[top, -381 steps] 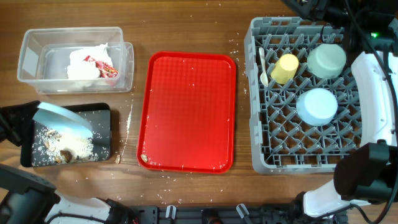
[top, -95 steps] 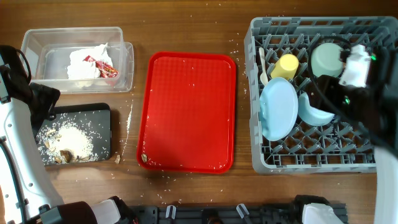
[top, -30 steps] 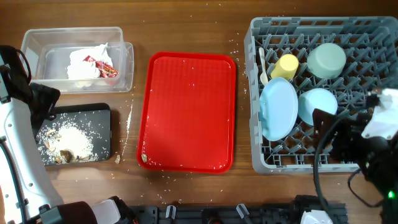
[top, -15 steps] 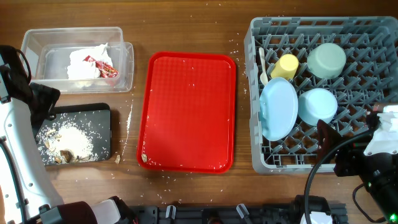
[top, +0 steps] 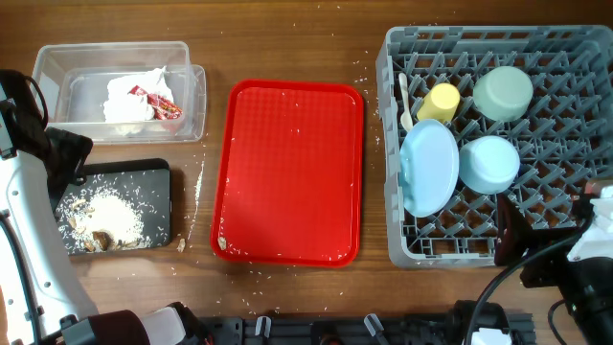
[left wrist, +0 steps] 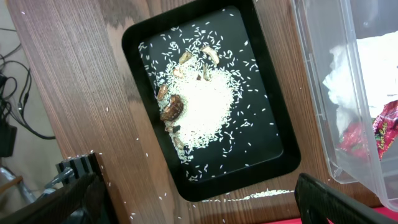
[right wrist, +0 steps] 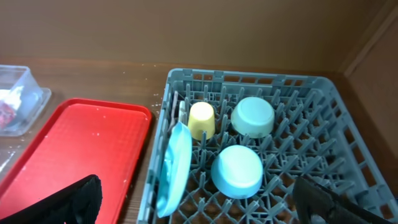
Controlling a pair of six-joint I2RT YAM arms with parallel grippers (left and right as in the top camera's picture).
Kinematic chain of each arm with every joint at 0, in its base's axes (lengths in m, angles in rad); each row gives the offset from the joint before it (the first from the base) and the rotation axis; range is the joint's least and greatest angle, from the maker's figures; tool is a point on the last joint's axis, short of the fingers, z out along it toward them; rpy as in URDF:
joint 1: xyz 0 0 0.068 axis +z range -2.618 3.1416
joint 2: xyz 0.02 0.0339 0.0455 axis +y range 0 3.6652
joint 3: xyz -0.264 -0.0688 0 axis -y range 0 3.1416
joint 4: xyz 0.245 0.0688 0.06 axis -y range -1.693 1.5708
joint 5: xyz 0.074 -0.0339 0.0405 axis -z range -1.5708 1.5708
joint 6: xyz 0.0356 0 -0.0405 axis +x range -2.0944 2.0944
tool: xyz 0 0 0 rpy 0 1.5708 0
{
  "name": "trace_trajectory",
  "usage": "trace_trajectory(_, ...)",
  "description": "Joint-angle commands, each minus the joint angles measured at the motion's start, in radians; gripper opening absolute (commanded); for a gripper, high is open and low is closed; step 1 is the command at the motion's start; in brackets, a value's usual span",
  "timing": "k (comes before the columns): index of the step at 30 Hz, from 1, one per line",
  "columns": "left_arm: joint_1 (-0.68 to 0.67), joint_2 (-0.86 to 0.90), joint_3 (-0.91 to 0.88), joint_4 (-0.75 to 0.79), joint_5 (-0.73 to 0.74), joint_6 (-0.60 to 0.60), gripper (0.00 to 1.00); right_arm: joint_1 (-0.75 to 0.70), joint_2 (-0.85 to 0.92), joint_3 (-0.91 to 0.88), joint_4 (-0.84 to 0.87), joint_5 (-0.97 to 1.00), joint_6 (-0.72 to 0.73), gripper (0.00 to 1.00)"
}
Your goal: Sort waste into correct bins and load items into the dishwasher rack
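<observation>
From above, the grey dishwasher rack (top: 565, 57) sits at the right end of the worktop (top: 287, 38). In it are a yellow cup (top: 442, 102), a pale green bowl (top: 503, 92) and a light blue bowl (top: 488, 164), both bowls bottom-up. A light blue plate (top: 428, 168) stands on edge between the pegs. A white utensil (top: 406, 101) leans just beside the cup; whether spoon or fork I can't tell. The red serving tray (top: 292, 172) lies in the middle, dotted with crumbs. At far left the clear tub (top: 53, 72) holds the crumpled napkin (top: 129, 96) and the red wrapper (top: 161, 103). Below it, the black tray (top: 158, 206) carries the food scraps (top: 101, 238) and white grains (top: 115, 216). The left arm (top: 29, 220) runs along the left edge; the right arm (top: 575, 259) is at the lower right corner.

The left wrist view looks straight down on the black tray, with the tub alongside it. The left jaws are spread wide, one finger (left wrist: 68, 199) at each bottom corner, gripping nothing.

The right wrist view faces the rack with its dishes, the red serving tray to the left. The right jaws are likewise released and empty, fingers (right wrist: 336, 202) well apart.
</observation>
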Motion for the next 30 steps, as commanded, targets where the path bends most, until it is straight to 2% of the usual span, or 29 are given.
trace_trajectory(1, 0.004, 0.0, 0.002, 0.002, -0.002, 0.001, 1.0, 0.0, -0.009, 0.005, 0.005, 0.052, -0.036, 1.0)
trace_trajectory(30, 0.004, 0.0, 0.002, 0.002, -0.002, 0.001, 1.0, 0.038, -0.016, 0.005, 0.009, 0.058, -0.073, 1.0)
